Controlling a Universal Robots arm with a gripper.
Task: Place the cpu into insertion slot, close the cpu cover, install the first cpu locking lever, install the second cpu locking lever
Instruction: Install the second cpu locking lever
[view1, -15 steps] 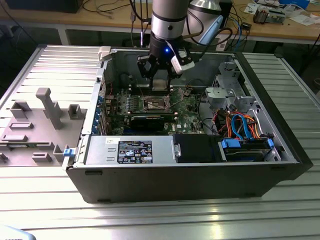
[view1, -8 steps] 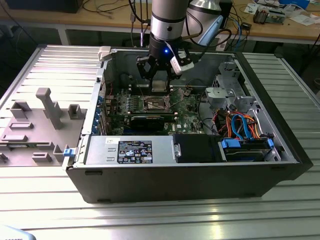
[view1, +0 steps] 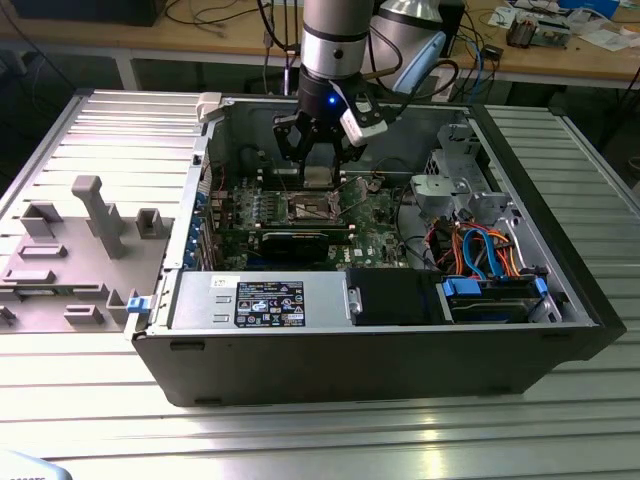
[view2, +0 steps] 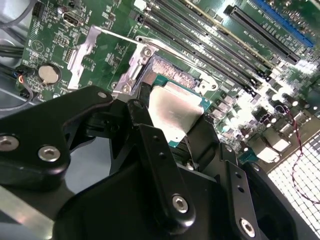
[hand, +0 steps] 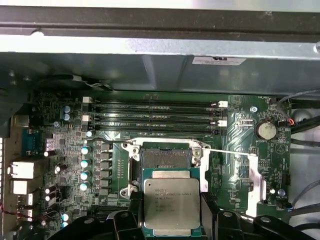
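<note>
Silver-grey on top, small, flat and square: the cpu (hand: 171, 204), clamped by its edges between the jaws of the black gripper (view1: 318, 175). Hanging just above the insertion slot (hand: 165, 157), a dark-centred square socket with shiny rim; not yet seated. Judged the first step. Calls for chip edges squared to the rim and kept level. Thin silver cpu cover (hand: 252, 181) apparently open alongside. Print on chip top and white label (hand: 219, 60) too small to read.

The cpu (hand: 171, 202) is silver-grey edged in green, the circuit board (hand: 229, 172) green, the gripper (view1: 318, 170) black.
</note>
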